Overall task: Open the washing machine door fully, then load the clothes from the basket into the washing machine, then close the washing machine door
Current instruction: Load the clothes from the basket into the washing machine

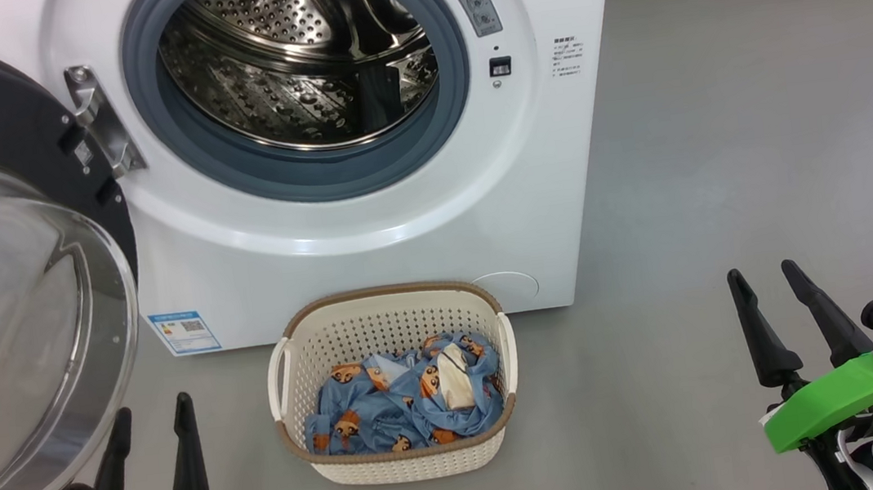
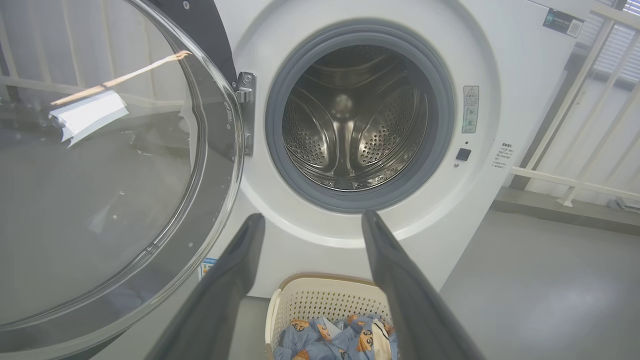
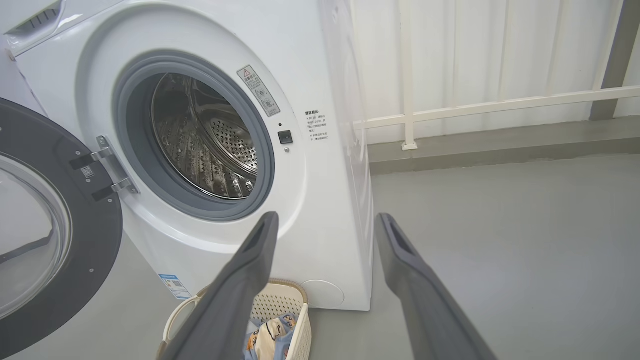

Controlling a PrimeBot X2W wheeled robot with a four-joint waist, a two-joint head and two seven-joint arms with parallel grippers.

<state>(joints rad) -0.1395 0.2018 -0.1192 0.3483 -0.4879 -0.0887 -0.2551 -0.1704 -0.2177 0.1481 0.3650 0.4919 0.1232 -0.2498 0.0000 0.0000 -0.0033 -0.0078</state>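
Left claw [image 1: 152,405] and right claw [image 1: 761,270] gape empty, flanking perforated basket [image 1: 388,328] of soft clothes [image 1: 397,404].

Three cameras on one open washing machine [image 1: 373,268]: from above, head-on and from the right.

The head view looks steeply down from close by, drum [image 1: 301,63] at the frame's top, basket [image 1: 395,457] at lower centre. The left wrist view faces the drum almost square on, close beside the washing machine door [image 2: 100,175] at frame left. The right wrist view looks in obliquely from farther right, with floor [image 3: 525,240] and railing [image 3: 500,105] in its right half. All three share the drum, that door and the basket.
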